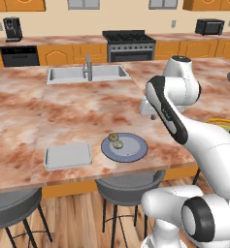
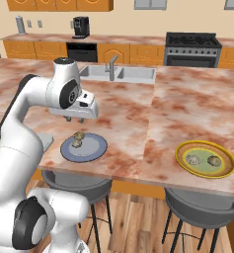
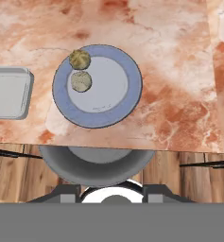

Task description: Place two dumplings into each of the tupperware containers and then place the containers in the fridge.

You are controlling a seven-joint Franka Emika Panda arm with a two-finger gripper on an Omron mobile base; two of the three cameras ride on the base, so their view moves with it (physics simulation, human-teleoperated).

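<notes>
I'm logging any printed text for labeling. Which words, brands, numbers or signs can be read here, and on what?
None can be read.
Coffee machine: no legible marking.
Microwave: front too small to show any text.
Stove: knobs and panel blurred, no numbers legible.
Blue-grey plate, pale grey tupperware container, yellow-rimmed plate: unmarked.

I can read no text, label, brand, number or sign anywhere I look. The blue-grey plate (image 3: 97, 86) below my hand is plain, the pale grey tupperware container (image 1: 68, 155) is unmarked, and the coffee machine (image 1: 12, 29) is too small to read.
</notes>
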